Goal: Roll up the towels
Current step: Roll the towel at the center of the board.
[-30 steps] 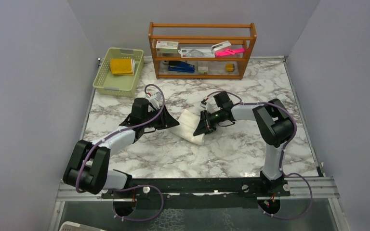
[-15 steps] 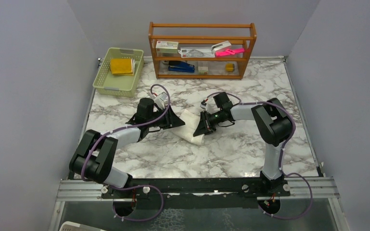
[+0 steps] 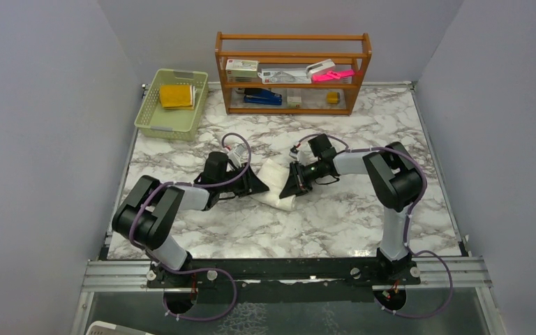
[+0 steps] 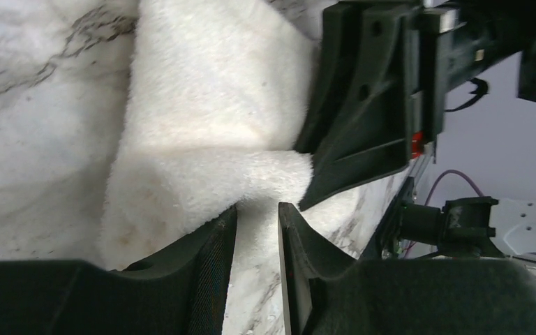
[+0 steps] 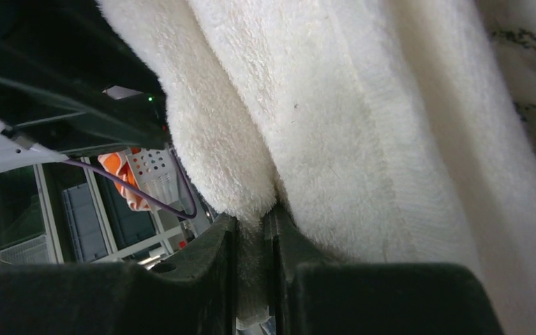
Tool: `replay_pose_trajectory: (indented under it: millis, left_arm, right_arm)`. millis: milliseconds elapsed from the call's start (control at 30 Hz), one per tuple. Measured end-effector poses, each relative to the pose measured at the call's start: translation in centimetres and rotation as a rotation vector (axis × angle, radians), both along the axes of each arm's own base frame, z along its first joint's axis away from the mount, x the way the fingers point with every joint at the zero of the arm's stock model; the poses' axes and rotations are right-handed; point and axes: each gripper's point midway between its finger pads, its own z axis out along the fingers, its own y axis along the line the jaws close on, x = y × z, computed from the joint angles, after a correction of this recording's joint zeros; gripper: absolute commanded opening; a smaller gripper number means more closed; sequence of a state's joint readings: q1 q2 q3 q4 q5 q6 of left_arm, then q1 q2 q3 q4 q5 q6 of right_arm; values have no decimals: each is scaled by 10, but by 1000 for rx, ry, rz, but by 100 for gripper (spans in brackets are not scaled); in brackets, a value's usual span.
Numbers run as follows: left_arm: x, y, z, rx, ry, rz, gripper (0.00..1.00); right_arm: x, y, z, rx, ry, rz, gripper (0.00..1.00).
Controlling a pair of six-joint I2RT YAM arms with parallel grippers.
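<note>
The cream-white towel (image 3: 272,183) lies partly rolled in the middle of the marble table, between my two grippers. My left gripper (image 3: 253,187) is at its left end, jaws part open, not yet holding the towel (image 4: 202,91). My right gripper (image 3: 291,187) is at its right end, shut on a thick fold of the towel (image 5: 363,125) between the fingers (image 5: 250,218). The right gripper's black body also shows in the left wrist view (image 4: 363,105). The mustard-yellow towel (image 3: 176,95) lies folded in the green basket.
The green plastic basket (image 3: 152,120) stands at the back left. A wooden shelf (image 3: 293,72) with boxes, a stapler and small items stands at the back centre. Grey walls close the left, right and back sides.
My left arm has swung in towards the towel, its elbow coming nearer and the gripper moving right and down to the towel's left end. The right gripper has hardly moved.
</note>
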State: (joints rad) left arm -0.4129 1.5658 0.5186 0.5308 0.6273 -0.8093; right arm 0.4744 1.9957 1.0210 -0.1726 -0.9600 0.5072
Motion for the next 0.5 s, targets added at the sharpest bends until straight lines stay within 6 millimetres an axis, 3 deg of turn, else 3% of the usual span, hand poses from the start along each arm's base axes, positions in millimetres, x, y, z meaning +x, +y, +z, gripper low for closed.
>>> replay_pose_trajectory:
  millis: [100, 300, 400, 500]
  left_arm:
    - [-3, 5, -21, 30, 30, 24, 31]
    - [5, 4, -25, 27, -6, 33, 31]
    - [6, 3, -25, 27, -21, 32, 31]
    - [7, 1, -26, 28, -29, 28, 31]
  right_arm:
    - [-1, 1, -1, 2, -8, 6, 1]
    - [0, 0, 0, 5, -52, 22, 45]
    - [2, -1, 5, -19, -112, 27, 56]
    - [8, -2, 14, -78, -233, 26, 58]
